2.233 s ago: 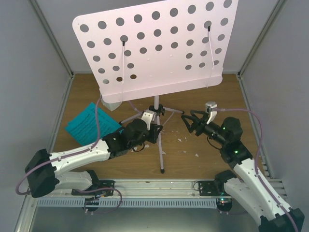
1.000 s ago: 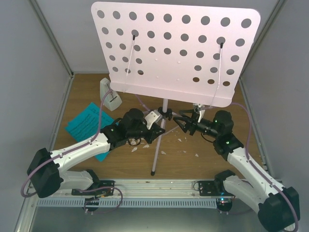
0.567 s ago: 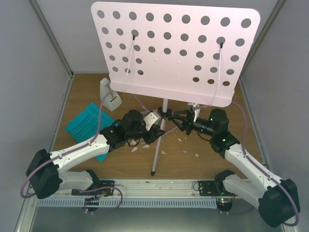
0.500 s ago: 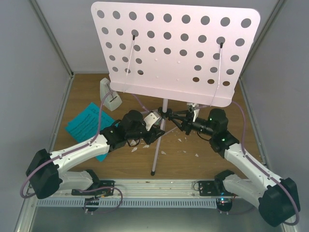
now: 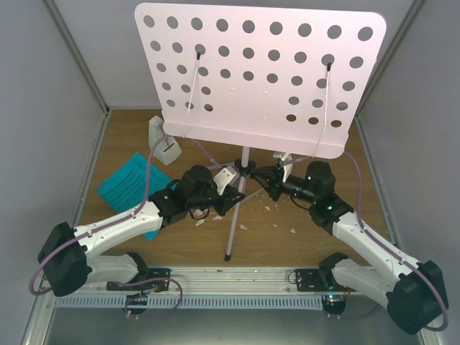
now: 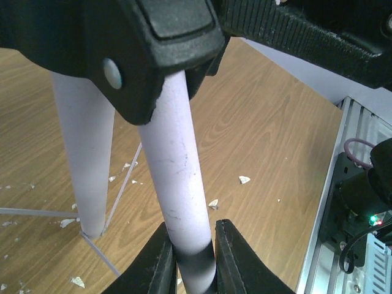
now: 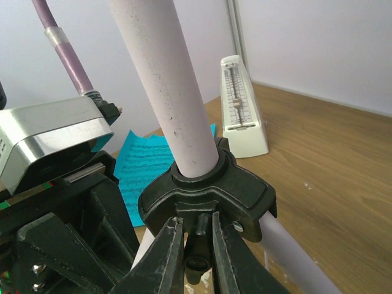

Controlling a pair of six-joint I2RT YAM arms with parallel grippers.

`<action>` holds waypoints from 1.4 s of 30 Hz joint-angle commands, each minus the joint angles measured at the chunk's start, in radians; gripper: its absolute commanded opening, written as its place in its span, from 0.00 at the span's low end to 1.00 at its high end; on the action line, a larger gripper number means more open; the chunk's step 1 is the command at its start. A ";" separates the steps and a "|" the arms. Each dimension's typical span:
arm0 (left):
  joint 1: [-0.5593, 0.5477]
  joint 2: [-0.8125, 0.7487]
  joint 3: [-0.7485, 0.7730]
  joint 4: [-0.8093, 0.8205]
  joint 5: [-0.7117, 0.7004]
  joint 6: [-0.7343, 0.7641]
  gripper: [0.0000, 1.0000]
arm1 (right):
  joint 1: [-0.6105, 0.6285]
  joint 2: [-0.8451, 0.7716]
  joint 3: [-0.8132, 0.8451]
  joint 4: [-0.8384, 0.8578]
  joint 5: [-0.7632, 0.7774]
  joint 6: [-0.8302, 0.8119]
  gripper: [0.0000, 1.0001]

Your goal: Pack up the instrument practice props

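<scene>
**A:** What fills most of the view?

**B:** The wooden table (image 5: 316, 237). On it, about mid-table, the pale pink music stand (image 5: 259, 79) stands upright on its tripod. Its perforated desk tilts toward the overhead camera and hides the far part of the table.

**A:** And the arms?

**B:** Both reach in to the black collar (image 7: 205, 190) where the legs meet the pole. The left arm (image 5: 122, 230) comes in low from the left. Its jaws are clamped on a pale tripod leg (image 6: 177, 184) just below the collar, one finger pressed against each side of the tube. The right arm (image 5: 359, 237) comes from the right side.

**A:** Are its jaws clamped too?

**B:** They are drawn together on a small black knob (image 7: 197, 242) that sticks out of the collar. From the wrist view a finger lies against either side of it.

**A:** Where are the other props?

**B:** The cyan sheet-music pages (image 5: 126, 183) lie flat on the left of the table, partly under the left arm. The white metronome (image 5: 164, 142) stands upright just beyond their far corner, below the desk's lower left corner. I cannot tell whether it touches the pages.

**A:** Anything smaller?

**B:** White crumbs (image 5: 293, 231) lie scattered on the wood around the tripod's feet.
</scene>
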 commanded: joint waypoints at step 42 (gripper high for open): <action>0.014 -0.004 -0.005 0.077 -0.084 -0.013 0.00 | 0.243 -0.369 -0.222 0.045 0.610 0.362 0.74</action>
